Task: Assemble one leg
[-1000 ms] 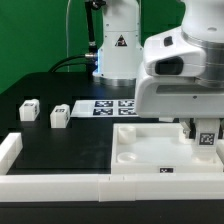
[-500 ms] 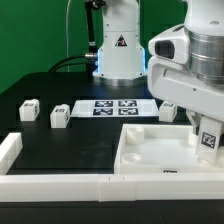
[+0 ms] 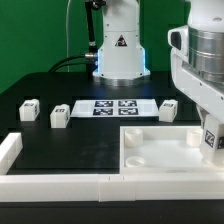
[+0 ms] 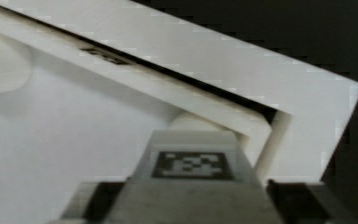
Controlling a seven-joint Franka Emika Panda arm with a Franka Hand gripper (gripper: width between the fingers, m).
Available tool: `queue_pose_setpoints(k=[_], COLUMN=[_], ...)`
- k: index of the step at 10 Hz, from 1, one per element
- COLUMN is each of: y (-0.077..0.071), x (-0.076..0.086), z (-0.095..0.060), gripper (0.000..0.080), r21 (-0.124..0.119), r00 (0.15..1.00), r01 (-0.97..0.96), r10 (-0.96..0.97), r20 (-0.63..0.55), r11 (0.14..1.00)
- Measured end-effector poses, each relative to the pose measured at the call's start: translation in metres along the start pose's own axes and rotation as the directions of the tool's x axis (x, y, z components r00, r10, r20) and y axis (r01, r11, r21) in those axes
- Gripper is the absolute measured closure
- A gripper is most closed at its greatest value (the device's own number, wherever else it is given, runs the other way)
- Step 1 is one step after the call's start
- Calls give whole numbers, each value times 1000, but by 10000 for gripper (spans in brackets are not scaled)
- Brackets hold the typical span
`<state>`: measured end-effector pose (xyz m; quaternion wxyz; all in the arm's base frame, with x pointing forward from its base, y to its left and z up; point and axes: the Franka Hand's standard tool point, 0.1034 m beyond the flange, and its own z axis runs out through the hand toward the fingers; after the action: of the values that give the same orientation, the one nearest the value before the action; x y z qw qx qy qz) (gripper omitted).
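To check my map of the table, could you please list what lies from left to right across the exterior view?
White bar end → first loose leg → second loose leg → marker board → third loose leg → gripper opening around the fourth leg.

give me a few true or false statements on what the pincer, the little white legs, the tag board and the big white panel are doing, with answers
1. The pincer is opening around a small stubby white plastic leg with a black-and-white marker. True.
2. Three loose white legs stand on the black table. True.
3. The thin flat white marker board lies inside the large white square panel. False: it lies on the table, beyond the panel.
4. The leg in the pincer is at the panel's edge on the exterior view's left. False: it is at the edge on the exterior view's right.
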<state>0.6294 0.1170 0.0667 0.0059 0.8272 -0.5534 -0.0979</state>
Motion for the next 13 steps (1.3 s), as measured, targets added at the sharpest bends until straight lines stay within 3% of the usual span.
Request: queue_pose_setpoints(k=[1, 2, 4, 6, 8, 10, 12, 13], y=[0, 0, 1, 2, 3, 7, 9, 9], x=[0, 0, 2, 3, 8, 9, 11, 11], z=[0, 0, -1, -2, -1, -2, -2, -1], gripper=[287, 181, 154, 151, 150, 150, 150, 150], r21=[0, -1, 0, 3, 7, -16, -32, -32], r00=[1000, 999, 945, 785, 623, 404, 254, 251], r01=[9, 47, 328, 620, 782, 914, 966, 967], r10=[-9, -47, -328, -620, -781, -914, -966, -967], r20=[0, 0, -1, -11, -36, -46, -39, -39], r11=[1000, 999, 945, 785, 623, 405, 256, 252])
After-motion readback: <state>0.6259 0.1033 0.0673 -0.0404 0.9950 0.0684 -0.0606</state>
